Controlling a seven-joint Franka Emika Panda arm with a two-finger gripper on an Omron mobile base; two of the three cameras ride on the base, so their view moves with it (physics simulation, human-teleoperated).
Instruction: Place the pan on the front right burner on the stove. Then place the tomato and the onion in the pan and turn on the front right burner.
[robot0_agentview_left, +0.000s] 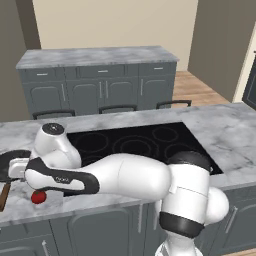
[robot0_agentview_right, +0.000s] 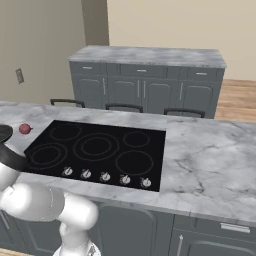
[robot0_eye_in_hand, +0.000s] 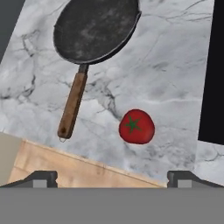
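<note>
Pincer: gripper (robot0_eye_in_hand: 112, 178) spread wide, holding nothing, above the marble counter (robot0_eye_in_hand: 166, 65).
Tomato: tomato (robot0_eye_in_hand: 136, 126) at about 1 o'clock from the tips, close — glossy, round, likely to roll.
Pan: pan (robot0_eye_in_hand: 94, 28) at 11 o'clock, on the counter, not on the stove (robot0_agentview_left: 135, 140); handle (robot0_eye_in_hand: 72, 105) runs back toward 7 o'clock.
Handling: rigid, probably heavy at the bowl (so it may tip) — clamp the wooden handle near the bowl.
Onion: onion (robot0_agentview_right: 24, 129) beside the stove's far left edge.

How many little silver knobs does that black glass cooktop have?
5. They sit in one row along the front edge of the stove: knobs and, left to right in the right base view. The arm hides that edge in the left base view.
</note>
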